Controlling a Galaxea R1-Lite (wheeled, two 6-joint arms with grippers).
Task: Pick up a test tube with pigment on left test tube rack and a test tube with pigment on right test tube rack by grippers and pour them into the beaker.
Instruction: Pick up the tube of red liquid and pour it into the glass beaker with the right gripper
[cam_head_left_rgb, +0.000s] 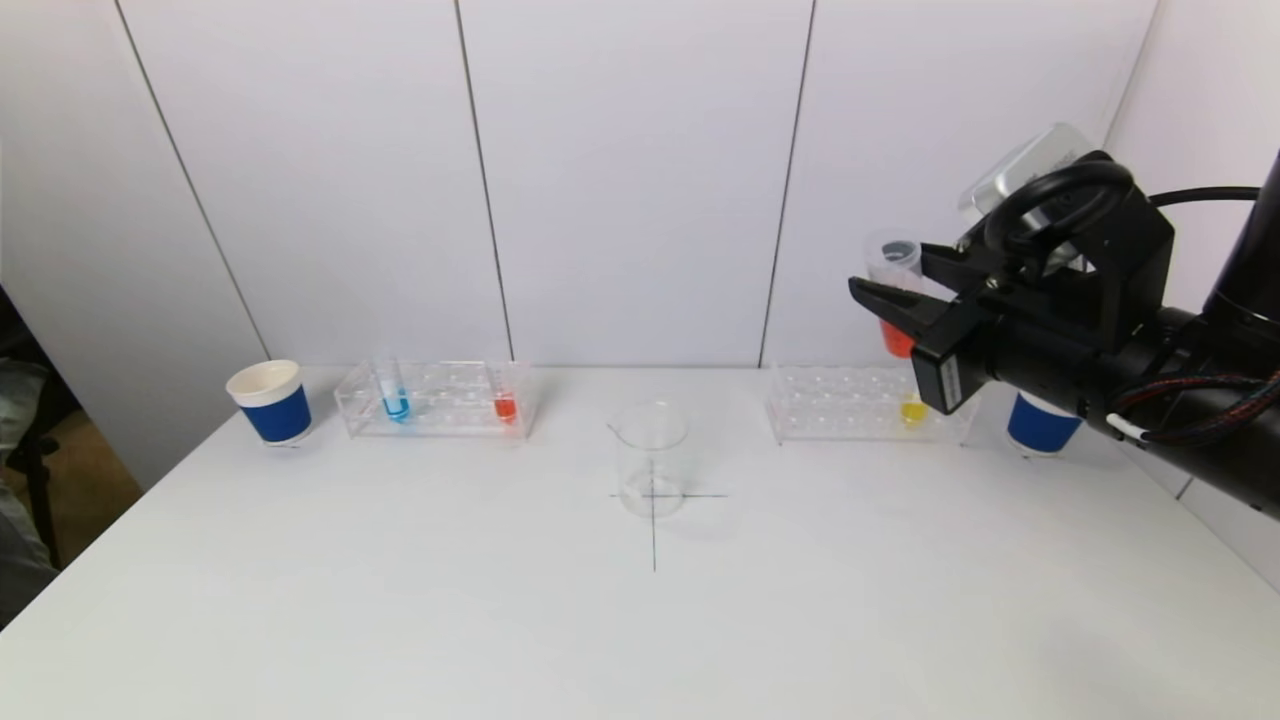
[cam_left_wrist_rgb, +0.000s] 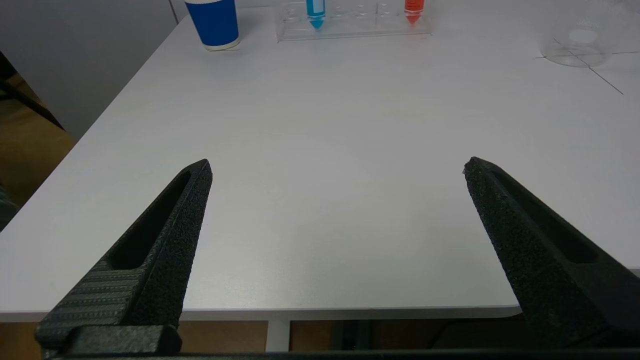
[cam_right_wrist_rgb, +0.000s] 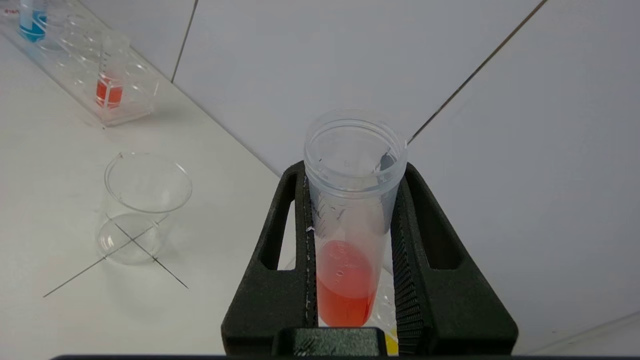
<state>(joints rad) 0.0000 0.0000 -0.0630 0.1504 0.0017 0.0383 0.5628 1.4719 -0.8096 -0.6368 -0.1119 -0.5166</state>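
1. Right gripper (cam_head_left_rgb: 900, 290) is pinching an orange-pigment tube (cam_head_left_rgb: 895, 300) between its two black fingers, holding it upright well above the right rack (cam_head_left_rgb: 860, 405), to the right of the beaker (cam_head_left_rgb: 650, 460) and higher than its rim.
2. Keeping the tube upright looks deliberate: its mouth is uncapped, so tilting it before reaching the beaker would risk spilling pigment on the table (cam_head_left_rgb: 640, 620).
3. Beaker is sitting on a drawn cross, midway between the two racks, probably so either arm can reach it for pouring.
4. Left gripper (cam_left_wrist_rgb: 337, 167) is hanging with jaws spread wide and holding nothing, near the table's front edge, well short of the beaker and the left rack (cam_left_wrist_rgb: 352, 22).
5. Head view is showing a yellow tube (cam_head_left_rgb: 912, 408) in the right rack and the left arm nowhere; only the left wrist view is revealing that gripper.
6. Right wrist view is showing the liquid filling just the tube's lower part, and ridged pads gripping both sides.
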